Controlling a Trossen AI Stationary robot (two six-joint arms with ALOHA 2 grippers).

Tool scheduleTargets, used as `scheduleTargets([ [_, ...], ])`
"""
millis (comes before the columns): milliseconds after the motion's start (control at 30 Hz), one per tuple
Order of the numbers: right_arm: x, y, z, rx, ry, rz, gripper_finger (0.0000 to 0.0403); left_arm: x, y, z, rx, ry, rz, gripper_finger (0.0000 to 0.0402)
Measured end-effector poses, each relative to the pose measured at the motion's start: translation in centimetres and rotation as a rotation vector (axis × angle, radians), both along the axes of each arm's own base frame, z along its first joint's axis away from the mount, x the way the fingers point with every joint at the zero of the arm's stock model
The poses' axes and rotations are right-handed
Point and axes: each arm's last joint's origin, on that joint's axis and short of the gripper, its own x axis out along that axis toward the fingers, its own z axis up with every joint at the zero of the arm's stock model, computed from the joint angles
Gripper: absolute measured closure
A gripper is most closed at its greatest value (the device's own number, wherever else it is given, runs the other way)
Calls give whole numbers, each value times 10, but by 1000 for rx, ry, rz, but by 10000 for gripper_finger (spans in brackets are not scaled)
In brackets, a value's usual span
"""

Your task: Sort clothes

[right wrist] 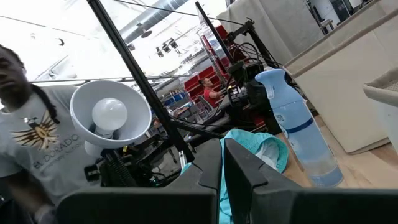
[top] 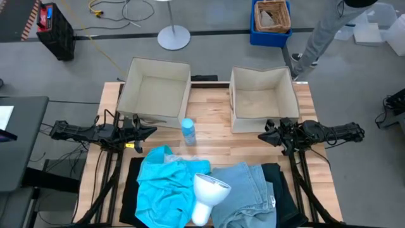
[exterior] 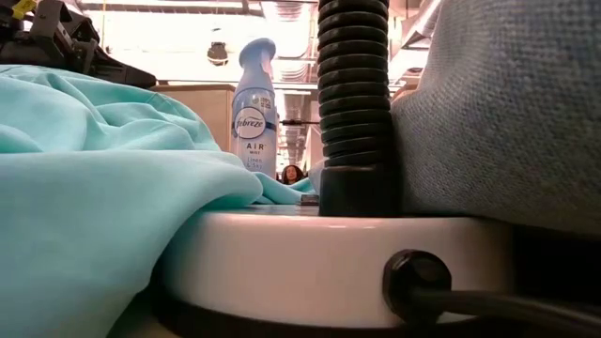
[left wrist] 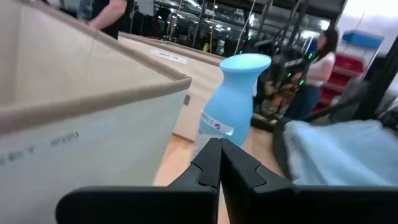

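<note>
While the right arm waits at the table's side edge and the left arm moves, no garment has been lifted yet, so the sort looks unstarted.

Left gripper (top: 152, 131) moves near the left edge, by the front corner of the left box, fingers pressed together on nothing. Right gripper (top: 262, 135) hovers near the right edge, just in front of the right box, fingers likewise closed and empty. Both point inward toward the middle, probably ahead of a first reach.

Clothes lie heaped along the near edge: a bright turquoise soft garment (top: 163, 185) left of centre, a muted grey-blue folded garment (top: 243, 187) to its right, and black fabric (top: 283, 193) showing beneath toward the right corner. Piled within reach of both arms, likely so either can draw from them.

Two beige open-topped fabric boxes stand along the far edge, left box (top: 155, 92) and right box (top: 262, 99), both apparently holding nothing.

Obstacles: a small pale-blue spray bottle (top: 188, 131) stands upright between pile and boxes, near the left box's front corner, and looks easily toppled by a carried garment. A white cone-shaped lamp head (top: 206, 190) on a ribbed black stalk stands above the pile, its base between the turquoise and grey-blue pieces.
</note>
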Motion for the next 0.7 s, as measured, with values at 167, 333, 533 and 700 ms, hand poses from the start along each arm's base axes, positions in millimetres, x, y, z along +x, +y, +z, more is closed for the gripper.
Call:
scheduleTargets([
  [167, 0, 0, 0, 0, 0, 0, 365, -3, -1, 19, -137, -244, -80, 401],
  [333, 0, 0, 0, 0, 0, 0, 365, -10, -6, 47, 56, -354, -247, 401],
  [533, 0, 0, 0, 0, 3, 0, 365, -9, -6, 80, 64, -311, -264, 401],
  [700, 0, 0, -1, -1, 12, 0, 365, 11, -10, 108, 66, -189, -262, 401],
])
